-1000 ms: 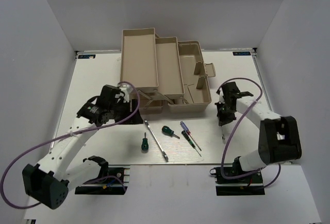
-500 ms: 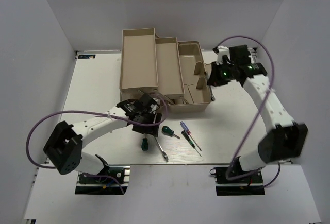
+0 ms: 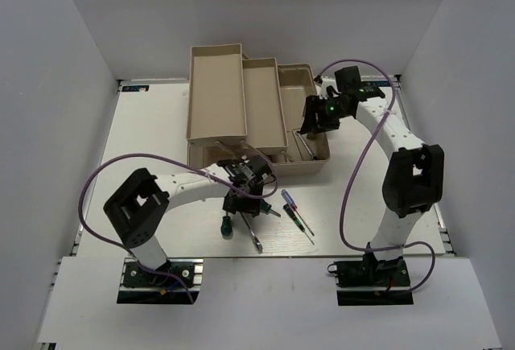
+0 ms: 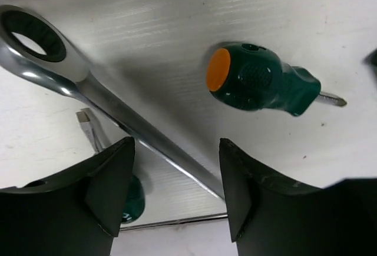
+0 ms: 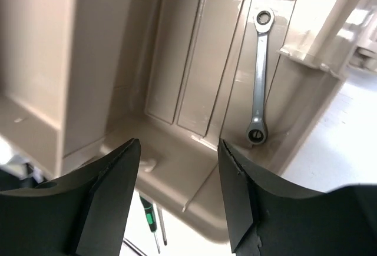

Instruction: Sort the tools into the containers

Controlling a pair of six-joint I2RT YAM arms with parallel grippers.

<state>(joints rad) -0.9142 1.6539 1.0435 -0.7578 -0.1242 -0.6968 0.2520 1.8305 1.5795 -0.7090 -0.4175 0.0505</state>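
Observation:
The beige toolbox (image 3: 315, 162) stands open at the back with two trays (image 3: 216, 92) swung out. My right gripper (image 3: 314, 123) hangs open over its bottom compartment, where a silver wrench (image 5: 259, 79) lies free below the open gripper (image 5: 177, 191). My left gripper (image 3: 241, 199) is low over the loose tools and open (image 4: 177, 191), with a second silver wrench (image 4: 118, 115) running between its fingers, not gripped. A green-handled screwdriver (image 4: 259, 85) lies just beyond. Another green handle (image 4: 131, 200) peeks past the left finger. The purple-and-red screwdriver (image 3: 288, 199) and the thin dark one (image 3: 302, 222) lie to the right.
White walls close in the table (image 3: 145, 141) on three sides. The right wrist's pale part (image 3: 326, 109) sticks up beside the right gripper. The left arm's purple cable (image 3: 105, 177) loops over the table's left half.
The right gripper swung from the table's right side to over the toolbox and opened; its wrench now lies in the compartment. The left arm came forward from the toolbox onto the loose tools.

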